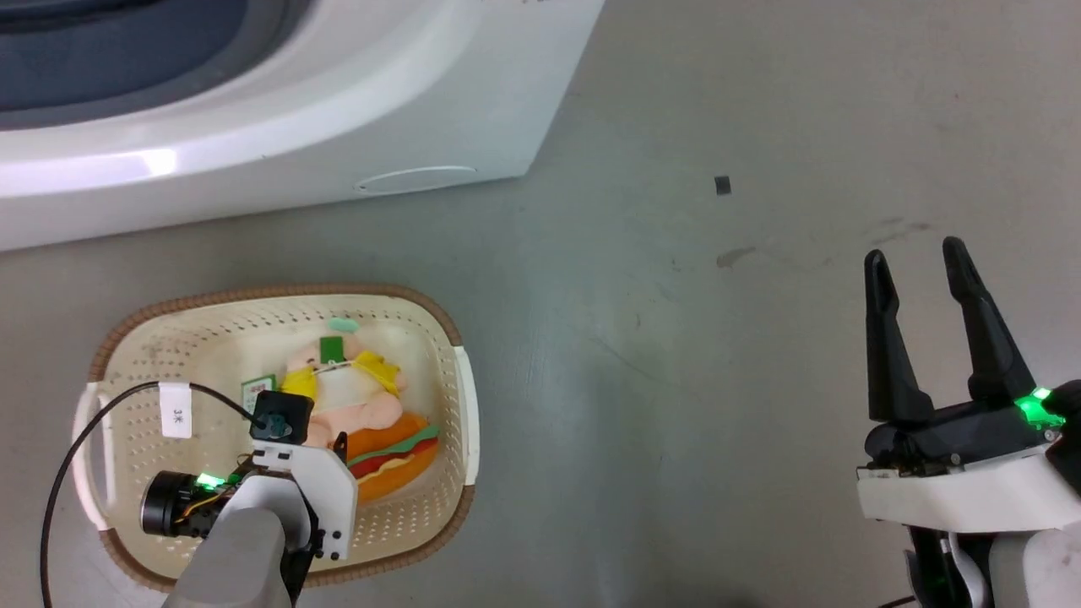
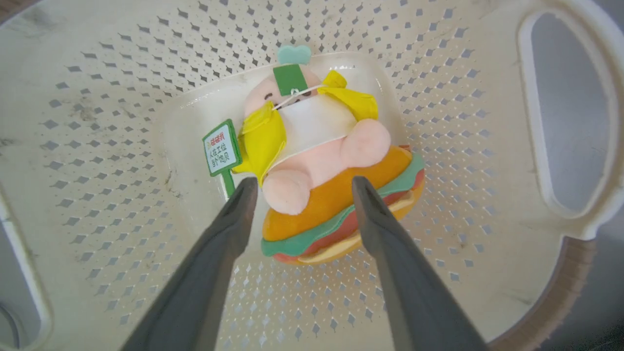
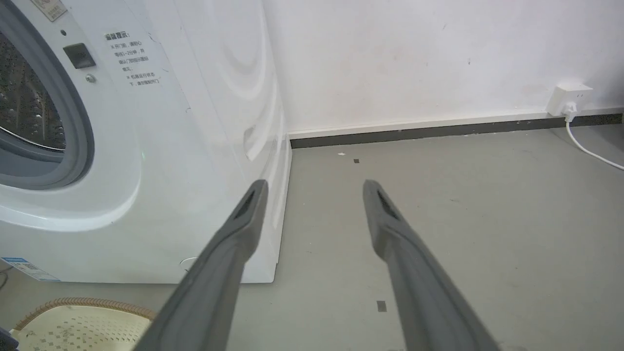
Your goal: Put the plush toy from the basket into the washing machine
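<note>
Two long dark fingers (image 2: pixel 219 243) of the left hand (image 2: pixel 304 183) stand wide apart with nothing between them held. They point down into the basket (image 2: pixel 122 97), and the plush toy (image 2: pixel 321 161) lies straight ahead of them on the basket's bottom. In the left wrist view the tips straddle the toy's lower end. One tip sits just beside the pink foot and the stick of the green-white sign tag (image 2: pixel 222 148); the other overlaps the middle of the burger base. Whether either tip touches the toy I cannot tell. The base's long axis runs slantwise across the gap, so the hand would probably close more nearly along its length, and the sign tag may get pinched along with it.

The right hand (image 1: pixel 915 252) hovers over bare floor (image 1: pixel 676 338), well apart from the basket, its fingers also spread and empty; the left is clearly the nearer one for the pickup. Beyond the basket stands the washing machine (image 1: pixel 338 110), and its steel drum (image 3: pixel 24 112) shows through the porthole in the right wrist view.
</note>
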